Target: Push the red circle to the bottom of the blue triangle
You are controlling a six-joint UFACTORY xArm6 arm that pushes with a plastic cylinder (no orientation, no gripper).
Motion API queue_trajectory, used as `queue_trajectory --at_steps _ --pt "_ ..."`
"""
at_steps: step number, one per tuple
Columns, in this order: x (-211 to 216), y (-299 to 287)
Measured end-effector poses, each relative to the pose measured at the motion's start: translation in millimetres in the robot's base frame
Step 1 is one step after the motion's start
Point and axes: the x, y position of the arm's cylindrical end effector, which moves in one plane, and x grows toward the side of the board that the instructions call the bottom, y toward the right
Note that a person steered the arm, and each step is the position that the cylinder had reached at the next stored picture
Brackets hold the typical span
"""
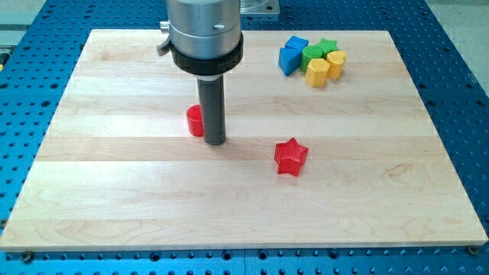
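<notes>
Nearest the camera sits the red star (290, 156), to the view's lower right of my tip (215, 143) and well apart from it. Pressed against nothing I can confirm, my tip — a bare rod, with nothing to spread or pinch — stands just to the view's right of the red circle (195, 121), touching or nearly so. That is the wrong side: the blue triangle (290, 58) lies far toward the view's upper right, in a cluster with green and yellow blocks — so I judge the tip must get round to the circle's left.

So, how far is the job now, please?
Done: nothing yet; the red circle sits mid-board, far from the blue triangle in the cluster at the view's top right. In hand: my tip is against the circle's right side. Left: the whole push to below the triangle.
</notes>
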Motion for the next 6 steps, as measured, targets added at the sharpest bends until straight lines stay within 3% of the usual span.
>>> queue_trajectory --at_steps 1,2,3,4,6 --pt "1.6 -64.9" --pt "-27.5 -32.4" --pt "-38.9 66.5" --pt "-29.1 85.7" --pt "-113.2 137.6"
